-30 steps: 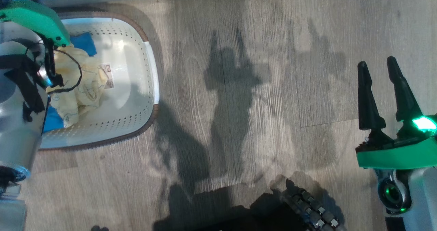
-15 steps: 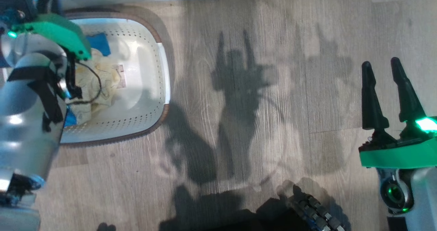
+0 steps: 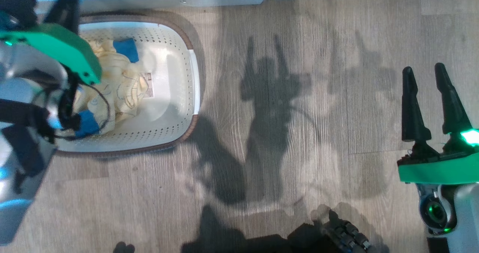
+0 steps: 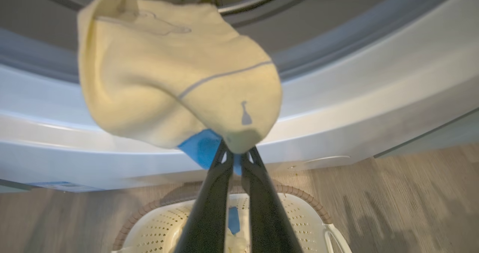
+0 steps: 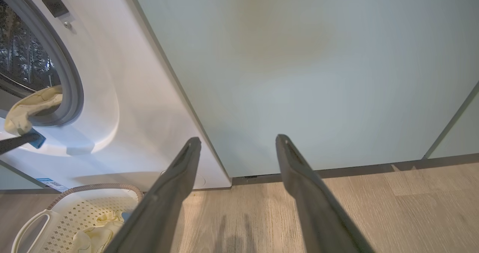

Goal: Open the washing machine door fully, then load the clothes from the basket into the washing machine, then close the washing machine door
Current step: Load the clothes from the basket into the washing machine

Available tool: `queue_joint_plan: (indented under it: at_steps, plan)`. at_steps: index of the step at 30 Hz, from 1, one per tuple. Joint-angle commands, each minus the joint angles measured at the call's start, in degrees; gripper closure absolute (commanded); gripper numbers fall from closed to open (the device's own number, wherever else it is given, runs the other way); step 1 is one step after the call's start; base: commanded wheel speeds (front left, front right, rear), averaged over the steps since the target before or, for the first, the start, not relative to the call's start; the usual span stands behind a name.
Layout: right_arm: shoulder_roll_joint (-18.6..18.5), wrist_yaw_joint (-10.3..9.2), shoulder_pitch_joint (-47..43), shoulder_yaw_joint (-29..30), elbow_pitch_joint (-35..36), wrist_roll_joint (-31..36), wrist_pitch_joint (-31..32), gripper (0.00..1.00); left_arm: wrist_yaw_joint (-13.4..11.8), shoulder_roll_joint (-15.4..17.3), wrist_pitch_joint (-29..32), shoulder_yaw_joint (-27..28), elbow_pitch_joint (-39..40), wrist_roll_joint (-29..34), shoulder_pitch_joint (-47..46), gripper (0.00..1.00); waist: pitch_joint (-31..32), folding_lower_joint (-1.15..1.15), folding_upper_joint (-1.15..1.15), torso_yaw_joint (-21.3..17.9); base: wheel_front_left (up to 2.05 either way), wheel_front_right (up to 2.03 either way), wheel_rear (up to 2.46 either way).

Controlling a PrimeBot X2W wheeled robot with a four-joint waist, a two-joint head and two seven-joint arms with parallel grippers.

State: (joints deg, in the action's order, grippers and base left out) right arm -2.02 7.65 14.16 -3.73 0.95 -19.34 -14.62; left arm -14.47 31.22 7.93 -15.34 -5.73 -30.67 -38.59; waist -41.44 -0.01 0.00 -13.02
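- The left pincer (image 4: 235, 159) pinched the cream-yellow garment (image 4: 168, 77) by its edge; it could slip out short of the drum mouth (image 5: 76, 90).
- The right pincer (image 5: 237, 140) stood open.

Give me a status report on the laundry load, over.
Left gripper shut on one garment, by the washing machine mouth. Right gripper open, empty. More clothes in the basket. Nothing in the way.
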Motion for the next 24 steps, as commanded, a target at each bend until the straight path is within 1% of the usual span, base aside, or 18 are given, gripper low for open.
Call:
queue_joint_plan:
  at_steps: [1,4,6,11,13,15,16,18,19,21,24]
  plan:
    - [-0.9,-0.16,-1.9,-1.0,1.7,-0.3,-0.4,0.0,-0.9,3.8,1.3,2.9,3.8,0.8,-0.4,1.0,0.1,0.01,0.0,-0.1,0.0,0.0,0.0]
    - [-0.9,-0.16,-1.6,-1.3,1.5,-1.0,-0.4,0.0,-2.7,6.7,4.7,4.1,9.9,1.6,-0.1,1.0,0.2,0.01,0.0,-0.7,0.0,0.0,0.0]
    - [-0.9,-0.16,-1.3,-1.6,1.4,-1.5,-0.4,0.0,-3.3,8.5,6.9,4.9,12.6,1.8,-0.7,1.0,0.2,0.01,0.0,-1.3,0.0,0.0,0.0]
    - [-0.9,-0.16,-0.8,-2.7,1.1,-3.3,-0.4,0.0,-3.2,12.3,12.5,5.8,15.2,2.0,-4.5,1.0,-0.1,0.01,0.0,-3.7,0.0,0.0,0.0]
    - [-0.9,-0.16,-0.7,-3.1,1.0,-4.1,-0.4,0.0,-2.6,13.8,14.6,5.8,14.8,2.0,-6.7,1.0,-0.4,0.01,0.0,-4.9,0.0,0.0,0.0]
    - [-0.9,-0.16,-0.7,-3.4,0.9,-4.9,-0.4,0.0,-1.9,14.7,16.8,5.8,13.7,1.6,-9.1,1.0,-0.8,0.01,0.0,-6.1,0.0,0.0,0.0]
    - [-0.9,-0.16,-0.7,-3.4,0.9,-4.9,-0.4,0.0,-1.9,14.7,16.8,5.8,13.7,1.6,-9.1,1.0,-0.8,0.01,0.0,-6.1,0.0,0.0,0.0]
    - [-0.9,-0.16,-0.7,-3.9,0.8,-5.7,-0.4,0.0,-1.3,15.9,18.8,5.7,12.3,1.6,-11.6,1.0,-1.3,0.01,0.0,-7.3,0.0,0.0,0.0]
    - [-0.9,-0.16,-0.7,-4.3,0.8,-6.3,-0.4,0.0,-0.6,16.8,20.8,5.5,10.4,1.5,-14.3,1.0,-1.9,0.01,0.0,-8.5,0.0,0.0,0.0]
    - [-0.9,-0.16,-0.6,-4.9,0.8,-7.0,-0.4,0.0,0.2,17.5,22.5,5.4,8.0,1.2,-16.9,1.0,-2.5,0.01,0.0,-9.7,0.0,0.0,0.0]
    - [-0.9,-0.16,-0.5,-5.7,0.7,-8.1,-0.4,0.0,1.3,18.4,23.4,5.4,4.2,1.1,-21.0,1.0,-3.6,0.01,0.0,-11.4,0.0,0.0,0.0]
